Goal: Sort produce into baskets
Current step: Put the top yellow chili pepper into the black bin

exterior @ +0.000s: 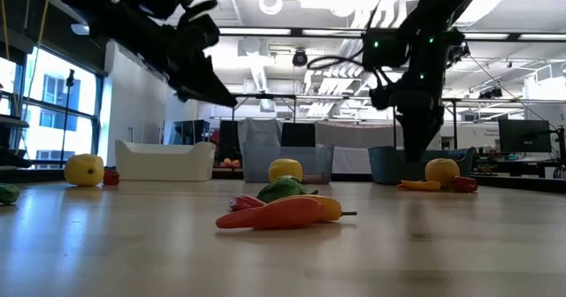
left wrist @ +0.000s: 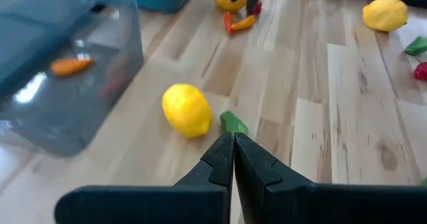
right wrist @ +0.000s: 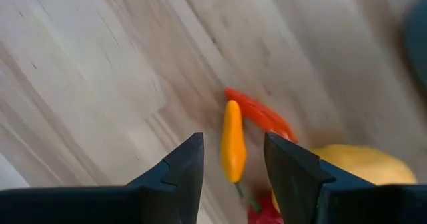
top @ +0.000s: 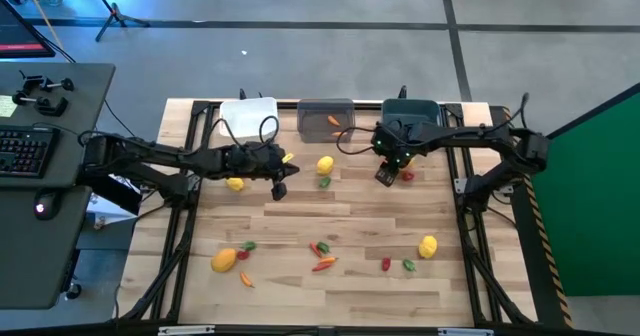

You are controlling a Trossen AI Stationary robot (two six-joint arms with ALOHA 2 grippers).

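Risk first: right gripper (right wrist: 232, 161), jaws apart & empty, hung just above a tight cluster near the teal bin (top: 411, 111) — slim orange chili (right wrist: 232, 141) lying against a red chili (right wrist: 261, 116), w/ a yellow fruit (right wrist: 353, 164) just beside. Closing there would likely catch two pieces at once or nudge the yellow fruit so it rolled off; slim smooth toy shape also judged prone to squirting out of a partial pinch. Left gripper (left wrist: 233, 151), jaws together w/ nothing between, sat over the table's far-left-centre, pointed toward a yellow lemon-like fruit (left wrist: 187, 109) & a small green bit (left wrist: 233, 123) touching or nearly touching it; same double-grab risk, plus a round fruit judged apt to roll. Three bins in a row along the far edge: white bin (top: 248, 117) left, grey translucent bin (top: 326, 119) middle w/ two orange pieces (top: 333, 121) already inside, teal right. Rest of produce scattered well apart on the wood table (top: 340, 286): orange-yellow fruit (top: 224, 260) near-left, red/orange chili pair (top: 321, 256) near-centre, another yellow fruit (top: 428, 245) near-right w/ tiny red & green bits beside. Pieces glossy, bright, far smaller than any bin. Sorting judged barely begun.
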